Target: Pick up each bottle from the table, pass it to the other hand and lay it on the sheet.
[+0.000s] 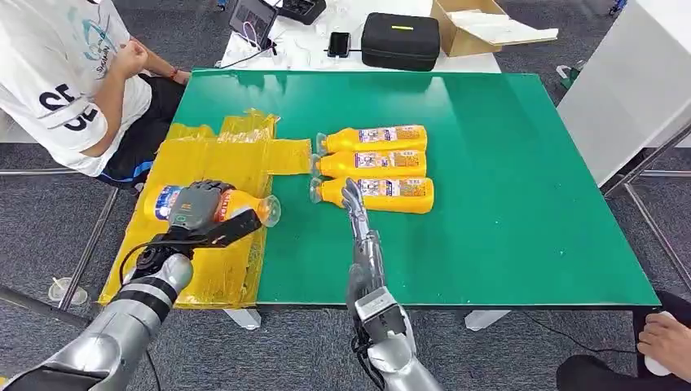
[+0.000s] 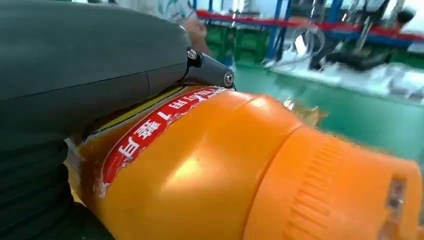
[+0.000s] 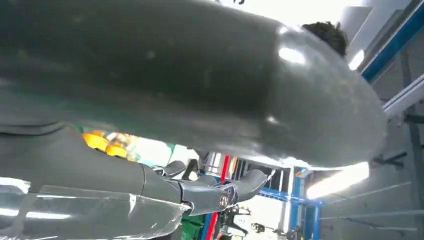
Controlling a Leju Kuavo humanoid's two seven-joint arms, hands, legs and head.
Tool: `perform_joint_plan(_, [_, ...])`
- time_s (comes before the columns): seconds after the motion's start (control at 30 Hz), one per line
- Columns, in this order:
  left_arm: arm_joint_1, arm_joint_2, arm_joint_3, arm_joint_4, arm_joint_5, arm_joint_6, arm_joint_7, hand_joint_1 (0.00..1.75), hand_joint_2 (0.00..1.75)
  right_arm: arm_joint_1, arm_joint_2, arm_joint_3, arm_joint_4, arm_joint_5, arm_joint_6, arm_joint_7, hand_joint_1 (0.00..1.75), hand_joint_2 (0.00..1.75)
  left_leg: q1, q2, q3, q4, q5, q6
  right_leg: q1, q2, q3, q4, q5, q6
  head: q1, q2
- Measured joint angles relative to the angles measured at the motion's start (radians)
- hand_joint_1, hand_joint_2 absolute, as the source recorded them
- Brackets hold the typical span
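My left hand grips an orange bottle lying sideways, its cap toward the table's middle, just over the crumpled yellow sheet. The left wrist view shows that bottle close up, red label under my left hand. Three more orange bottles lie side by side on the green table, caps pointing left. My right hand reaches in flat with fingers straight, at the cap end of the nearest bottle, holding nothing. In the right wrist view the right hand is empty, orange bottles beyond it.
A person in a white shirt sits at the table's far left corner. A black case and a cardboard box stand on the white table behind. Someone's hand is at the near right. The green table's right half is bare.
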Motion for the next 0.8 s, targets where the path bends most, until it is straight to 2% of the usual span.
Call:
perform_joint_plan(0.07, [-0.006,0.006,0.000,0.013,-0.002,-0.025,0.014,1.69,1.75,0.000,0.000,0.000,0.007,0.004,0.002,0.000,0.00,0.00,0.000,0.000,0.000,0.000,0.000,0.000,0.000,0.000,0.000,0.000,0.000,0.000,0.000,0.000])
perform_joint_plan(0.1, [-0.007,0.010,0.000,0.018,-0.002,-0.037,0.019,1.47,1.75,0.000,0.000,0.000,0.011,0.005,0.004,0.000,0.00,0.00,0.000,0.000,0.000,0.000,0.000,0.000,0.000,0.000,0.000,0.000,0.000,0.000,0.000,0.000])
perform_joint_plan(0.13, [-0.009,0.013,0.000,0.025,-0.002,-0.048,0.024,1.10,1.75,0.000,0.000,0.000,0.015,0.006,0.007,0.000,0.00,0.00,0.000,0.000,0.000,0.000,0.000,0.000,0.000,0.000,0.000,0.000,0.000,0.000,0.000,0.000])
perform_joint_plan(0.17, [-0.010,0.015,0.000,0.031,-0.003,-0.060,0.032,1.10,1.75,-0.001,0.000,0.000,0.018,0.008,0.010,0.000,0.00,0.00,0.000,0.000,0.000,0.000,0.000,0.000,0.000,0.000,0.000,0.000,0.000,0.000,0.000,0.000])
perform_joint_plan(0.2, [-0.010,0.018,0.000,0.036,-0.005,-0.068,0.037,0.45,1.75,-0.001,0.000,0.000,0.023,0.008,0.011,0.000,0.00,0.00,0.000,0.000,0.000,0.000,0.000,0.000,0.000,0.000,0.000,0.000,0.000,0.000,0.000,0.000])
perform_joint_plan(0.23, [-0.010,0.020,0.000,0.041,-0.007,-0.074,0.042,0.03,1.75,-0.001,0.001,0.000,0.026,0.008,0.012,0.000,0.00,0.00,0.000,0.000,0.000,0.000,0.000,0.000,0.000,0.000,0.000,0.000,0.000,0.000,0.000,0.000])
perform_joint_plan(0.6, [-0.010,0.033,-0.019,0.073,-0.057,-0.120,0.082,0.00,1.75,-0.002,0.006,-0.003,0.076,-0.010,0.045,0.000,0.00,0.00,0.000,0.000,0.000,0.000,0.000,0.000,0.000,0.000,0.000,0.000,0.000,0.000,0.000,0.000])
perform_joint_plan(0.63, [-0.011,0.034,-0.019,0.073,-0.055,-0.129,0.081,0.00,0.00,-0.002,0.008,-0.005,0.081,-0.010,0.048,0.000,0.00,0.00,0.000,0.000,0.000,0.000,0.000,0.000,0.000,0.000,0.000,0.000,0.000,0.000,0.000,0.000])
perform_joint_plan(0.8, [-0.011,0.039,-0.019,0.077,-0.015,-0.191,0.053,0.00,0.00,-0.004,0.015,-0.016,0.106,-0.010,0.056,0.000,0.00,0.00,0.000,-0.001,0.000,0.000,0.000,0.000,0.000,0.000,0.001,0.000,0.000,0.000,0.000,0.000])
